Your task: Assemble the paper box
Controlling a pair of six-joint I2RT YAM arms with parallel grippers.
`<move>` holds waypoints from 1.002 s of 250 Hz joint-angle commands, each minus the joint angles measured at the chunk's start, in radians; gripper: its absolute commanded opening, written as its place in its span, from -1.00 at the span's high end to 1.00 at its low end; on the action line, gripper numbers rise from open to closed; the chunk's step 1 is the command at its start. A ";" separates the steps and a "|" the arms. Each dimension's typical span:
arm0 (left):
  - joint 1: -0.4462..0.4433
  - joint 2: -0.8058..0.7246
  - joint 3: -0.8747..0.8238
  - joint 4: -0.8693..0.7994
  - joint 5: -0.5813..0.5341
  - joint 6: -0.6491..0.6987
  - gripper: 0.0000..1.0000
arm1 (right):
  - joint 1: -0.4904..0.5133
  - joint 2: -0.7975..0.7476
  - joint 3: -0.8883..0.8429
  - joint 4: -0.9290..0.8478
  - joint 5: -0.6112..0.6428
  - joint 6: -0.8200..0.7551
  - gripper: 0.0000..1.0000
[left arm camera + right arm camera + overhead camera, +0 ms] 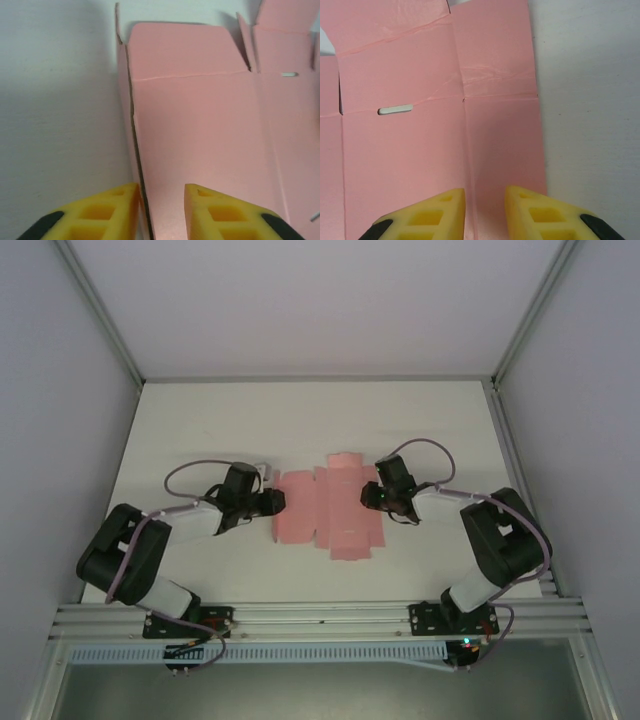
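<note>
Matt, smooth, creased pink-card paper box

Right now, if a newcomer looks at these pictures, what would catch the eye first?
The pink paper box, a flat die-cut sheet, lies in the middle of the white table. The left hand has its yellow fingers on both sides of the sheet's raised left edge; the right hand is close over its right side.
</note>
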 commanded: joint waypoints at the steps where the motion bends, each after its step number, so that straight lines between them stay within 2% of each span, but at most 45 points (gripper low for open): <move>1: -0.017 0.035 0.033 -0.038 -0.030 0.026 0.76 | 0.005 -0.005 -0.039 -0.076 -0.025 0.024 0.45; 14: -0.017 0.042 0.041 -0.052 -0.049 0.035 1.00 | 0.004 -0.020 -0.040 -0.082 -0.017 0.019 0.45; 53: -0.024 -0.023 0.059 -0.031 -0.066 0.083 1.00 | -0.023 -0.112 -0.009 -0.134 -0.009 -0.015 0.31; 91: -0.025 -0.184 0.048 0.103 -0.052 0.155 1.00 | -0.102 -0.301 -0.010 -0.112 -0.048 -0.052 -0.19; 129: -0.025 -0.288 0.048 0.218 0.000 0.185 1.00 | -0.228 -0.438 -0.091 0.014 -0.251 -0.082 -0.53; 186: -0.026 -0.419 0.085 0.315 0.202 0.238 1.00 | -0.375 -0.473 -0.164 0.251 -0.569 -0.126 -0.62; 223: -0.027 -0.509 0.094 0.319 0.235 0.248 1.00 | -0.432 -0.425 -0.178 0.421 -0.733 -0.126 -0.62; 251: -0.026 -0.560 0.095 0.317 0.252 0.219 1.00 | -0.436 -0.390 -0.177 0.494 -0.800 -0.124 -0.59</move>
